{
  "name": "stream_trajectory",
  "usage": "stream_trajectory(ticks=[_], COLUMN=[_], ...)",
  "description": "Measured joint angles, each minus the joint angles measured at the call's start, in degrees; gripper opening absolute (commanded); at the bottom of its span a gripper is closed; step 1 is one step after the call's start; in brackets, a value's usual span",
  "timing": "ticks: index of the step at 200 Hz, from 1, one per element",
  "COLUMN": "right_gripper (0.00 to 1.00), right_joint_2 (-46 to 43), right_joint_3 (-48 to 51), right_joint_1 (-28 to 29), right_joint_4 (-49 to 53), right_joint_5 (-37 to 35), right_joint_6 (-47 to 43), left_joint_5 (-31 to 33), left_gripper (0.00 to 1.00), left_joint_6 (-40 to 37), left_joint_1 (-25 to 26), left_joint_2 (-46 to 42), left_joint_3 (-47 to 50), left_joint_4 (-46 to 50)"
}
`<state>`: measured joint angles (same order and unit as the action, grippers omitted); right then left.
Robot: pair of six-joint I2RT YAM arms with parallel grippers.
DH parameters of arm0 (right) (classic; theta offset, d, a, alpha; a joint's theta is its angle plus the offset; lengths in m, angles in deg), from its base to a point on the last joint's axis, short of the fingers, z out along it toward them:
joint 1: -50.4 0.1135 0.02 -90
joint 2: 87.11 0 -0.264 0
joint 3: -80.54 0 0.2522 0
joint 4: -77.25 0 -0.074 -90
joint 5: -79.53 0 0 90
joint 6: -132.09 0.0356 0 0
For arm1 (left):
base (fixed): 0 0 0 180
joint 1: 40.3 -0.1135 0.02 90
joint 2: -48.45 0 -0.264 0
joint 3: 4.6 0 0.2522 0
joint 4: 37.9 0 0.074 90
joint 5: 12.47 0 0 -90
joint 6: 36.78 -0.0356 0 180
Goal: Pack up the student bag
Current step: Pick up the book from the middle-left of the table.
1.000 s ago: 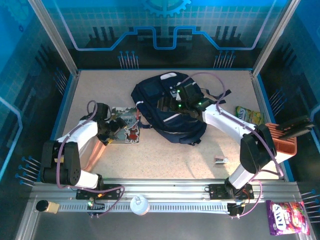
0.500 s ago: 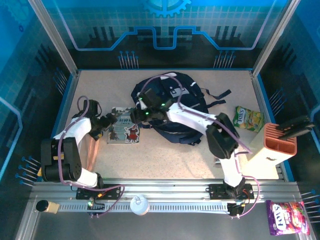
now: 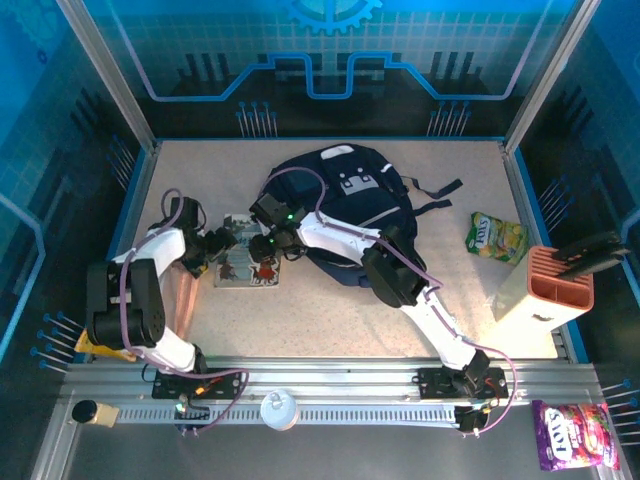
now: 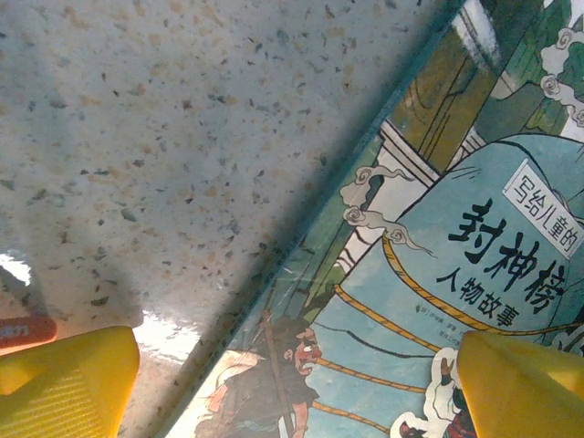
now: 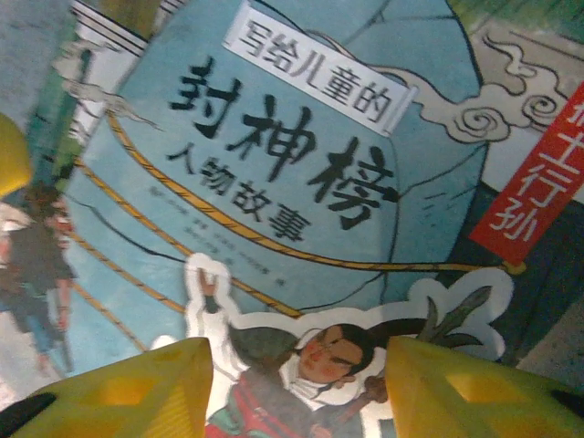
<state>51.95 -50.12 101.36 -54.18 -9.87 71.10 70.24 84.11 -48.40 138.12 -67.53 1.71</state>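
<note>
The student bag (image 3: 350, 205), dark navy with a grey-white patch, lies at the back middle of the table. Just left of it, an illustrated children's book (image 3: 246, 273) lies flat, not touching the bag as far as I can tell. My left gripper (image 3: 221, 244) is open low over the book's left edge. In the left wrist view one yellow fingertip (image 4: 64, 388) is over bare table and the other over the book (image 4: 456, 228). My right gripper (image 3: 269, 243) hovers open over the book's cover (image 5: 301, 155), its yellow fingers (image 5: 137, 392) apart with nothing between them.
A green-yellow snack bag (image 3: 496, 238) lies at the right, beside an orange-topped box (image 3: 548, 285) with dark items in it. A white round lid (image 3: 280, 408) lies on the front rail and a purple sweets bag in front of it. Blue walls enclose the table.
My right arm swung left from the bag to over the book and its jaws narrowed. My left gripper stayed at the book's left edge, narrowing slightly.
</note>
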Motion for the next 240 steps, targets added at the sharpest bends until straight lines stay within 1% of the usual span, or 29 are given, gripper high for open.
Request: stream_trajectory(ticks=[46, 56, 73, 96, 129, 150, 176, 186, 210, 240], right_gripper=[0.58, 0.59, 0.58, 0.58, 0.57, 0.56, 0.53, 0.52, 0.51, 0.51], right_joint_2=[0.3, 0.6, 0.7, 0.8, 1.0, 1.0, 1.1, 1.2, 1.2, 1.2], right_joint_3=[-0.7, -0.8, -1.0, -1.1, -1.2, -1.2, -1.2, -1.2, -1.2, -1.2], right_joint_1=[0.0, 0.0, -0.1, -0.6, -1.6, -2.0, -2.1, -2.1, -2.3, -2.3], right_joint_4=[0.8, 0.9, 1.0, 1.3, 1.5, 1.4, 1.0, 0.9, 0.7, 0.6], right_joint_5=[-1.3, -1.3, -1.0, -0.7, -0.1, 0.4, 1.2, 1.4, 1.9, 2.0], right_joint_6=[-0.6, -0.6, -0.6, -0.5, -0.1, 0.2, 0.7, 0.8, 1.0, 1.0], left_joint_5=[-3.4, -4.0, -7.2, -8.7, -11.2, -14.9, -19.1, -19.4, -19.4, -18.4], left_gripper=[0.88, 0.86, 0.83, 0.78, 0.65, 0.55, 0.45, 0.40, 0.32, 0.19], left_joint_6=[-1.1, -1.1, -1.0, -0.9, -0.2, 1.0, 1.9, 2.1, 2.0, 2.3], left_joint_1=[0.0, -0.1, 0.3, 0.7, 0.7, 0.8, 1.4, 1.5, 1.5, 1.5], left_joint_2=[2.2, 2.3, 2.4, 2.4, 1.0, -2.1, -5.6, -6.1, -5.6, -3.8], left_joint_3=[-0.3, -0.5, -0.6, -0.6, -0.6, -0.6, -0.6, -0.6, -0.6, -0.6], left_joint_4=[0.0, 0.1, -0.3, 0.0, 0.7, 0.4, -0.7, -0.6, -0.4, 0.1])
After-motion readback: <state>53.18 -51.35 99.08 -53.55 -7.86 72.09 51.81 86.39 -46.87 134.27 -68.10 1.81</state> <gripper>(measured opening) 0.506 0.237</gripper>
